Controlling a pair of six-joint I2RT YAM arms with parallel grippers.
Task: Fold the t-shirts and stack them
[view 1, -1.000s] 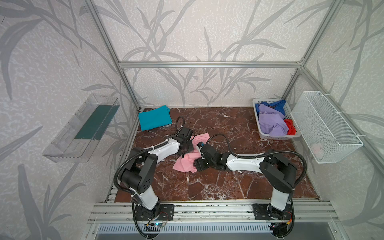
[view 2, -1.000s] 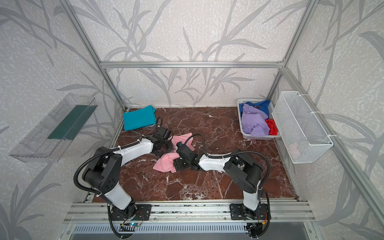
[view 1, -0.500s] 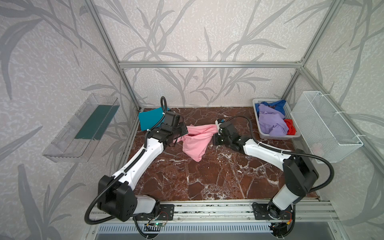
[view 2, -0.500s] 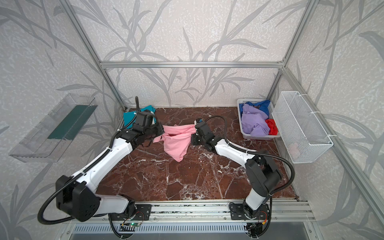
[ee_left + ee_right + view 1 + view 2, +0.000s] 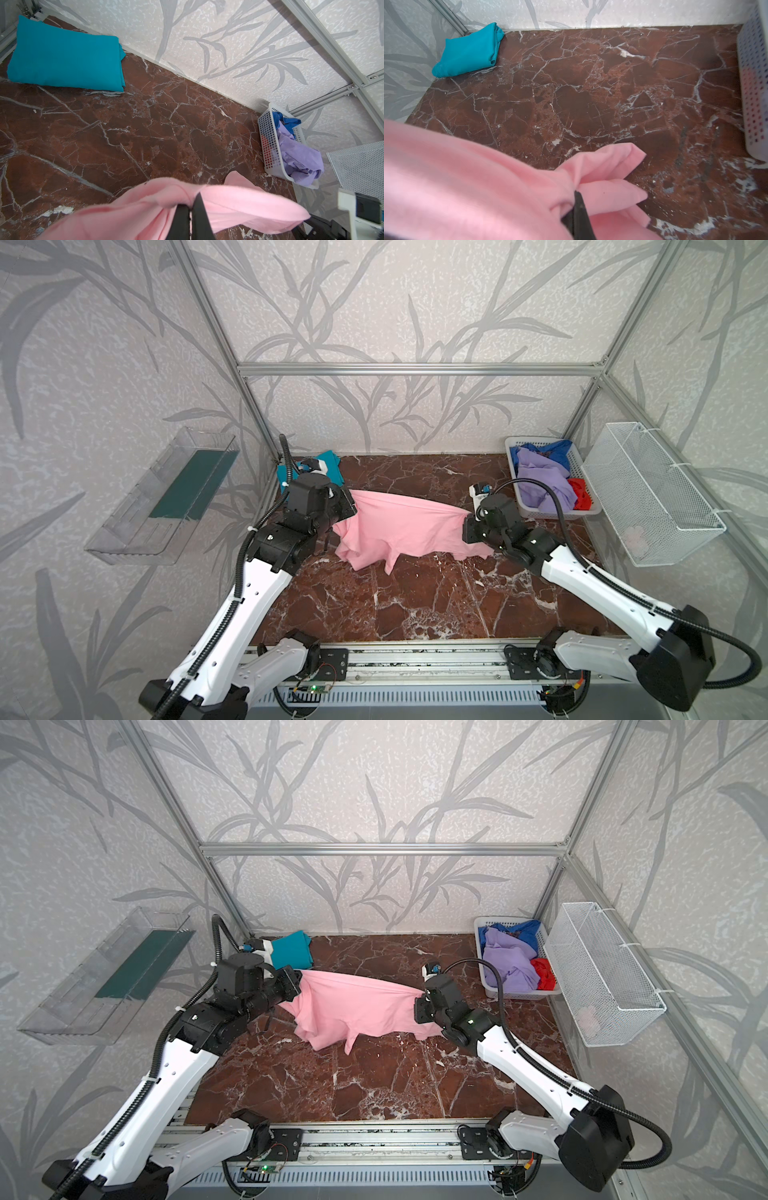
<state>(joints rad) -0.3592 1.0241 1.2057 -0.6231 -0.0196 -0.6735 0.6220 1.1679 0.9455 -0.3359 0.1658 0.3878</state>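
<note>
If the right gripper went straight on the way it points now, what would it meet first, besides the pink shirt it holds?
Probably bare table: the right gripper, shut on the pink shirt, seems aimed at open marble. The teal shirt and the basket lie off that line. Depth is unclear.

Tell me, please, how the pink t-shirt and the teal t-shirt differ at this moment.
The pink t-shirt is unfolded and stretched between the left gripper and the right gripper, both shut on it; the teal t-shirt is folded and untouched. The pink t-shirt hangs raised near the middle; the teal t-shirt lies flat in the far left corner. Both are plain cloth.
</note>
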